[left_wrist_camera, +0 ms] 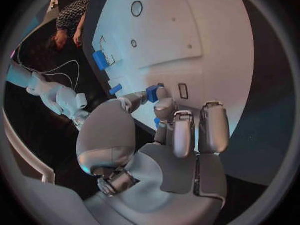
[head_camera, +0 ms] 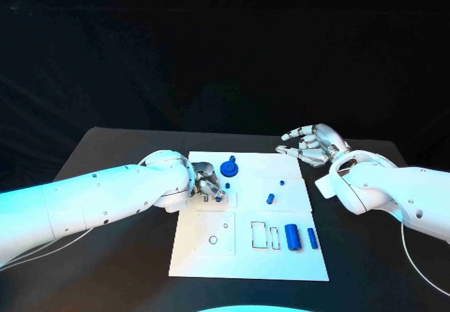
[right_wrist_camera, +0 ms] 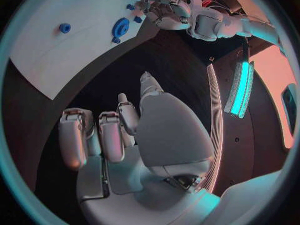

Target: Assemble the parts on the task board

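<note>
Task board (head_camera: 246, 253) bears no readable writing; left hand (head_camera: 208, 185) pinches a blue part (left_wrist_camera: 152, 93), right hand (head_camera: 314, 144) spread empty.

The left hand (head_camera: 208, 185) hides most of the small blue part (left_wrist_camera: 152, 93) it pinches.

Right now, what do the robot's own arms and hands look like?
Both arms are smooth, rounded white shells dotted with small dark screw holes, tinted cyan by the lighting. The left arm and right arm each trail a thin pale cable along the table. The left hand and right hand are silver metal, with segmented fingers and rounded grey pads; the palms look like smooth grey plates.
</note>
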Tool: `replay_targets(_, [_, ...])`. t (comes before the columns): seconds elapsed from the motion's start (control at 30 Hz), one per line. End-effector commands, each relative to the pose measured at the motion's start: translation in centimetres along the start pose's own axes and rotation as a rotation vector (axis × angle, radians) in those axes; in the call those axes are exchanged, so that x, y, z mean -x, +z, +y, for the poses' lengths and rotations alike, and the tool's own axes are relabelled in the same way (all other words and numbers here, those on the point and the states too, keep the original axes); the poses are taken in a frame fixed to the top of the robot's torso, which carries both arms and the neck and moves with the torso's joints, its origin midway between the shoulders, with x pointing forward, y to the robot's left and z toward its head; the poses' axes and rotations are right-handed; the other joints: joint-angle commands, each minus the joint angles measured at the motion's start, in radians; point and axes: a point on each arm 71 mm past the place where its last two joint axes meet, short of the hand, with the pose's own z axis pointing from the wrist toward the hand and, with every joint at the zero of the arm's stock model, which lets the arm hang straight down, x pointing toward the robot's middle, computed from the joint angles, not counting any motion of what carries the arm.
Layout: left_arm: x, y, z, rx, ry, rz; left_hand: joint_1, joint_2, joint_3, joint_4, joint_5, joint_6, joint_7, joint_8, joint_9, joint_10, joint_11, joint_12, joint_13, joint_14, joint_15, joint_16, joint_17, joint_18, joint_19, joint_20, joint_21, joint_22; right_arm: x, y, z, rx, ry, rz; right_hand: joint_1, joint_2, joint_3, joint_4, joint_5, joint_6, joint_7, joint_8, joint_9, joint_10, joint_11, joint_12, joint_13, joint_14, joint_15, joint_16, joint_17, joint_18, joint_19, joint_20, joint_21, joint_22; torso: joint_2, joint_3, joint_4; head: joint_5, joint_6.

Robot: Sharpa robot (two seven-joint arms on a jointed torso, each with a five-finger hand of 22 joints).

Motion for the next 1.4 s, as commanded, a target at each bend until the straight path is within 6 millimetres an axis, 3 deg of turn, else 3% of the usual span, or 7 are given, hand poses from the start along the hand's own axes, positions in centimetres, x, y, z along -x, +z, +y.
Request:
replay_targets(0.03, [-0.67, 0.12, 0.05, 0.001, 0.014, 0.041, -0.010, -0.003, -0.007, 0.002, -0.003, 0.003, 0.004, -0.001, 0.000, 0.001, 0.000, 0.005, 0.001, 0.103, -0.004, 0.005, 0.258, -0.007, 0.006, -0.001, 0.002, 0.001, -0.09, -0.03, 0.12, 0.016, -0.005, 0.010, -0.004, 0.007, -0.003, -0.001, 0.007, -0.006, -0.002, 0.002, 0.001, 0.001, -0.005, 0.003, -0.001, 0.066, -0.008, -0.003, 0.107, 0.012, 0.056, -0.008, -0.002, 0.224, 0.000, -0.0005, 0.0003, -0.001, -0.001])
replay_targets(0.73, [-0.47, 0.14, 0.59, 0.014, 0.018, 0.035, 0.009, 0.007, -0.016, 0.002, 0.000, 0.006, 0.001, 0.001, 0.004, 0.002, -0.003, 0.007, 0.004, 0.104, -0.006, 0.007, 0.261, -0.007, 0.006, -0.002, 0.001, 0.001, -0.08, -0.04, 0.12, 0.017, -0.005, 0.009, -0.009, 0.009, -0.005, 0.000, 0.006, -0.007, -0.002, 0.004, 0.001, 0.002, -0.005, 0.005, 0.000, 0.066, -0.008, -0.003, 0.108, 0.012, 0.056, -0.008, -0.002, 0.224, 0.000, -0.0005, 0.0000, 0.000, 0.001])
replay_targets(1.17, [-0.37, 0.20, 0.79, 0.018, 0.017, 0.033, -0.005, -0.014, -0.159, 0.082, -0.020, 0.012, 0.002, -0.004, 0.013, 0.003, -0.002, 0.007, 0.007, 0.104, -0.005, 0.007, 0.262, -0.007, 0.007, -0.002, -0.001, 0.003, -0.03, -0.05, 0.11, 0.019, -0.006, 0.006, -0.015, 0.010, -0.007, 0.001, 0.004, -0.007, -0.002, 0.004, 0.001, 0.002, -0.005, 0.004, -0.001, 0.066, -0.007, -0.004, 0.107, 0.012, 0.055, -0.008, -0.004, 0.223, 0.000, 0.0004, -0.0001, 0.000, 0.002])
replay_targets(1.4, [-0.35, 0.18, 0.79, 0.017, 0.014, 0.029, -0.006, -0.008, -0.214, 0.117, -0.057, 0.014, 0.002, -0.009, 0.016, 0.004, -0.002, 0.008, 0.010, 0.104, -0.005, 0.008, 0.263, -0.007, 0.008, -0.002, -0.001, 0.004, -0.02, -0.05, 0.11, 0.019, -0.006, 0.006, -0.017, 0.010, -0.008, 0.001, 0.003, -0.007, -0.002, 0.005, 0.001, 0.002, -0.005, 0.004, -0.001, 0.066, -0.007, -0.004, 0.107, 0.012, 0.055, -0.008, -0.004, 0.223, 0.000, 0.0007, -0.0003, 0.000, 0.003])
